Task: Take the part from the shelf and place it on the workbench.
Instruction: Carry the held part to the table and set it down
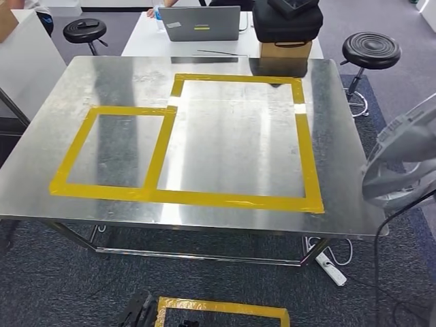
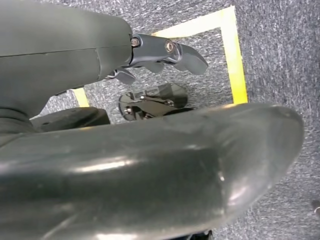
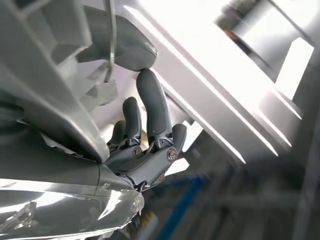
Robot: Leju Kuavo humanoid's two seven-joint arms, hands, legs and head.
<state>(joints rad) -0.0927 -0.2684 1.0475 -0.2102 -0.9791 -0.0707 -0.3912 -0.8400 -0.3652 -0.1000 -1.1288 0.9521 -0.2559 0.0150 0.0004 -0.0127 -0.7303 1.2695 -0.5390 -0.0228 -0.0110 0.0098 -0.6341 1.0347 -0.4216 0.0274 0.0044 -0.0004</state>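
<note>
The metal workbench (image 1: pixel 103 82) stands in front of me, with two yellow tape rectangles (image 1: pixel 308 157) on its top and nothing inside them. A pale grey moulded part (image 1: pixel 398 153) hangs at the right edge of the head view, just beyond the bench's right side. In the right wrist view my right hand (image 3: pixel 147 130) grips this part (image 3: pixel 56 65), with dark fingers (image 3: pixel 151 100) curled up against its light plastic. My left hand (image 2: pixel 166 52) hangs low over the carpet, its fingers stretched out and holding nothing.
A yellow tape square (image 1: pixel 221 308) marks the carpet below me. Behind the bench a white table (image 1: pixel 139 41) carries a laptop (image 1: pixel 200 24) and a black bag on a cardboard box (image 1: pixel 285 49). Black stools (image 1: pixel 370 51) stand at the back. A power strip (image 1: pixel 332 269) lies under the bench's right corner.
</note>
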